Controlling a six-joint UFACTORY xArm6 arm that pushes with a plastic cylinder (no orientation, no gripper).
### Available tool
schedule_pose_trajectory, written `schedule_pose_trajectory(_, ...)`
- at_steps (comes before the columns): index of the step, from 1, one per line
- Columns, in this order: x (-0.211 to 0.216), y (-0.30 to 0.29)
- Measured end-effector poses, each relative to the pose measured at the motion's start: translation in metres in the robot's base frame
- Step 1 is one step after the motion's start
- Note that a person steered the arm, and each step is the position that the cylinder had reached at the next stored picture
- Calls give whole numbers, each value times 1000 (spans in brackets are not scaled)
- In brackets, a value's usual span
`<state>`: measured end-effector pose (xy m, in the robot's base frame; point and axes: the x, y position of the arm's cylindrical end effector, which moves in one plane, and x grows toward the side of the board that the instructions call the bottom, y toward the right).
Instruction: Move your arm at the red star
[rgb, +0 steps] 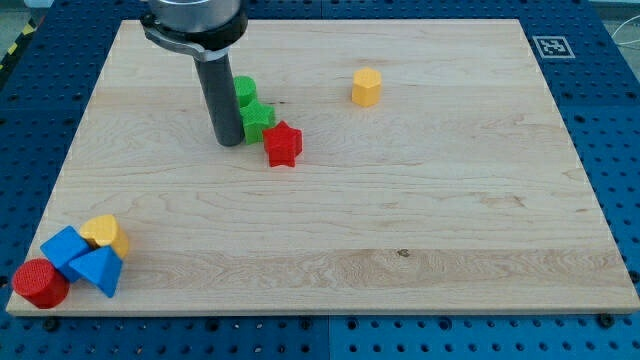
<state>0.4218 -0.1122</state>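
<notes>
Tip (228, 143) beside red star (283, 144) (not touching).

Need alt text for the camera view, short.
My tip rests on a wooden board just left of the red star, with two green blocks between and behind them. A yellow block sits at upper right; red, blue and yellow blocks cluster at the bottom-left corner.

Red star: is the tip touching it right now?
No. My tip stands to the view's left of the red star, with a green block and bare board between them.
</notes>
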Motion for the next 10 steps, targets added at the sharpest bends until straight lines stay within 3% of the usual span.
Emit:
schedule_pose_trajectory(2,51,-12)
schedule_pose_trajectory(4,96,16)
schedule_pose_trajectory(8,77,146)
schedule_pose_trajectory(10,109,128)
